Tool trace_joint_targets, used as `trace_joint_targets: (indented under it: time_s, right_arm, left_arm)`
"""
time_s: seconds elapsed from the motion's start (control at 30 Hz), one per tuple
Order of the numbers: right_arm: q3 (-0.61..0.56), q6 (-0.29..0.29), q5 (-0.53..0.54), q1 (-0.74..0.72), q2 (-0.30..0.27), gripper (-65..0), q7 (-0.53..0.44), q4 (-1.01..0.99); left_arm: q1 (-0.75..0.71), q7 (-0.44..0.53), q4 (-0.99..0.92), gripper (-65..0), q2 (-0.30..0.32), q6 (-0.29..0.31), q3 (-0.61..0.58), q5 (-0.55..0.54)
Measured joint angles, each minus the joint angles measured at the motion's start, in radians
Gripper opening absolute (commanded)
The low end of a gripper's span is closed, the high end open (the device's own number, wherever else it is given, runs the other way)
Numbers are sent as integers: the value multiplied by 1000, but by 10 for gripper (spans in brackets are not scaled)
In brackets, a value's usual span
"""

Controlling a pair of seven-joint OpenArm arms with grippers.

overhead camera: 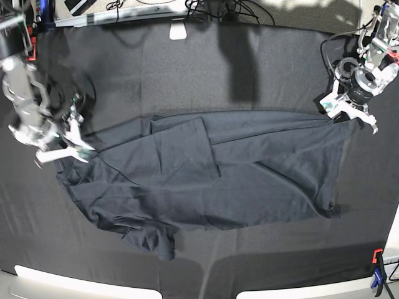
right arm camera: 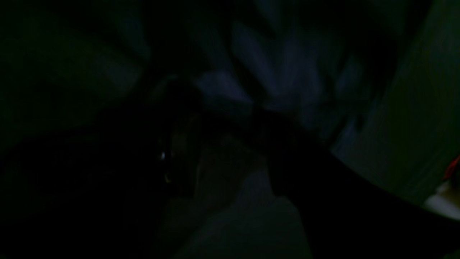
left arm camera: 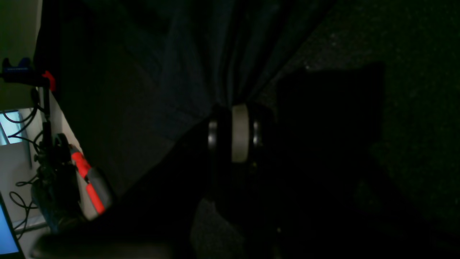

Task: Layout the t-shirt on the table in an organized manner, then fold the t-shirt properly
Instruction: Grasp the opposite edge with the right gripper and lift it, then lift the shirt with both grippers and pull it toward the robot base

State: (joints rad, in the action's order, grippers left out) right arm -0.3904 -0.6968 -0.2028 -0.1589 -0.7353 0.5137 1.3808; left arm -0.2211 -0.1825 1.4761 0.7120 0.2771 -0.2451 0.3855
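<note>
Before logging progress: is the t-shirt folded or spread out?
Spread out, not neatly folded: in the base view the t-shirt lies wide across the table, with a flap turned over and bunched edges.

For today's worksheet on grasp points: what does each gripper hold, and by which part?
The left gripper is shut on a corner of the t-shirt. Whether the right gripper holds anything cannot be told.

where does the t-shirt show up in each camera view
left wrist: the t-shirt fills the upper middle, its folds gathered into the shut left gripper.
right wrist: dim and blurred; the bluish folds at upper centre look like the shirt.
base: spread across the middle of the table, pinched at its right corner by the left gripper.
shared landmark: the black tablecloth under the shirt.
</note>
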Motion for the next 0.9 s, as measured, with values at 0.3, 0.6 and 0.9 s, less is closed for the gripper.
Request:
trace_joint_targets:
  time_s: [0.3,0.6,0.9]
  right_arm:
    - [-191,0,-138,-119,-5,-368,-9,-88]
    - [-197,69,-143,-146,-5,-397,-46,-151]
    - [-204,133,-91,-137,3,-650,39,-157]
  left_arm:
    - [0,2,0,-650,0,0,0,0]
    - [0,3,0,-650,0,0,0,0]
    - [0,-3,0,-650,1,0,0,-68]
